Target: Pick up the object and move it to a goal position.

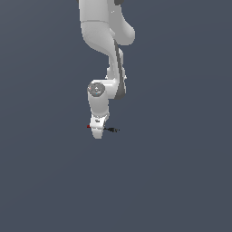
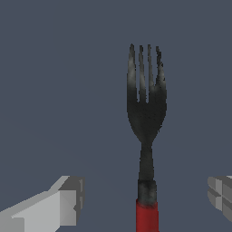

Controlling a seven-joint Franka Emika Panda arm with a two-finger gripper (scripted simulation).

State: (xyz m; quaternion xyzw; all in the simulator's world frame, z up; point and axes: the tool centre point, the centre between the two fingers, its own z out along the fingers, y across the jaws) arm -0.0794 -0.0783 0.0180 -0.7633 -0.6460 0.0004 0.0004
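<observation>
Wrist view shows the object to be a fork [image 2: 146, 136]: 4 dark metallic tines, a narrow dark neck, and a red handle that runs out of the picture, lying flat on the plain grey floor [image 2: 54, 90]. The gripper [image 2: 147, 199] stands wide, with 1 finger [image 2: 59, 204] well off to one side of the handle and the other finger [image 2: 219, 192] well off to the other, neither touching it, so the fork lies between the jaws and nothing is held. In the exterior view the gripper [image 1: 98, 131] sits low over the fork [image 1: 111, 129], whose red end peeks out toward the exterior view's left and whose dark end pokes out toward the exterior view's right. My guess is that the fork is light and stiff, with a thin, smooth shaft that could roll or pivot in a pinch; the place to take hold looks like the handle just behind the neck, near the middle, so neither end droops. Most of the red handle is cut off in the wrist view, and the arm hides the fork's middle in the exterior view. No goal marker is visible in either picture, and how high the fingertips stand above the floor is hard to tell.
</observation>
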